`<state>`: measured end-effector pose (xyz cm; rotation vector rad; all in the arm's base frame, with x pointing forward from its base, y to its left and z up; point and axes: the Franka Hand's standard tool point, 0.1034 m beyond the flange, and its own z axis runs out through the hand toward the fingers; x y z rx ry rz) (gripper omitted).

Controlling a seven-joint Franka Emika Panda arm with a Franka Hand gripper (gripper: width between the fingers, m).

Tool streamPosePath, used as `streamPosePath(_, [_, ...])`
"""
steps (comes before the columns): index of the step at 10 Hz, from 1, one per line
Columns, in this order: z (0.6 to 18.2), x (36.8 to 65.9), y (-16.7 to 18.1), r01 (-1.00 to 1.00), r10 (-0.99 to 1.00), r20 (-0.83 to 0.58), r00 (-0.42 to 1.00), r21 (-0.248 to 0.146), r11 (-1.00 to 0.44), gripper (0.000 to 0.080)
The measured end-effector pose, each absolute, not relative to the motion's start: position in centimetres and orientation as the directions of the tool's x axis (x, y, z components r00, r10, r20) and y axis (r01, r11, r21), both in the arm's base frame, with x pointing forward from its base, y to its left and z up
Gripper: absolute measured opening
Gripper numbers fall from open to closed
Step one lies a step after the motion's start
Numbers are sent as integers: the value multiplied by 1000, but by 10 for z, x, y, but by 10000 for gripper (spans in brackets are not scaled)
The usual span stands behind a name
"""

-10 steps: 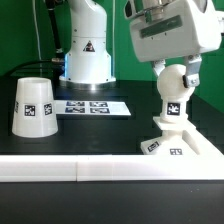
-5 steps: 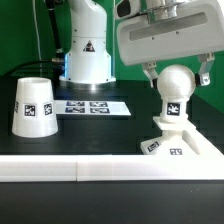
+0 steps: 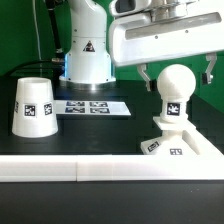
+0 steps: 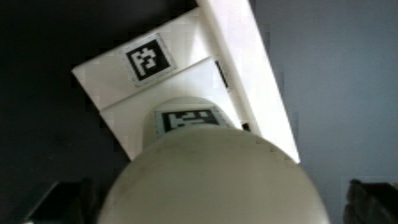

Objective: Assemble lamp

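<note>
The white ball-shaped bulb (image 3: 174,88) stands upright on the low base (image 3: 178,143) at the exterior view's right. Both carry square tags. My gripper (image 3: 177,76) is open just above the base, its dark fingers (image 3: 144,76) on either side of the bulb's top and apart from it. In the wrist view the bulb (image 4: 205,170) fills the space between the fingers of the gripper (image 4: 217,205), with the tagged base (image 4: 169,75) beyond it. The tapered shade (image 3: 32,105) stands alone on the table at the exterior view's left.
The marker board (image 3: 92,106) lies flat between the shade and the base. The arm's white pedestal (image 3: 88,52) stands behind it. A long white rail (image 3: 100,171) runs across the front edge.
The gripper's jaws have stayed open around the bulb's top, and the hand has turned in place. The bulb stays upright on the base.
</note>
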<state>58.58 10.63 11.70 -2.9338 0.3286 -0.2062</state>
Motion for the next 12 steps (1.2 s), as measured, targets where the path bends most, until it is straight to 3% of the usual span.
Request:
streamPosePath(2, [116, 585, 111, 143, 124, 169, 978, -104, -984, 699])
streamPosePath(7, [114, 585, 107, 433, 419, 188, 888, -43, -900, 699])
streamPosePath(9, [114, 588, 103, 694, 688, 188, 701, 45, -719, 699])
streamPosePath(12, [115, 597, 105, 852, 856, 140, 497, 111, -512, 699])
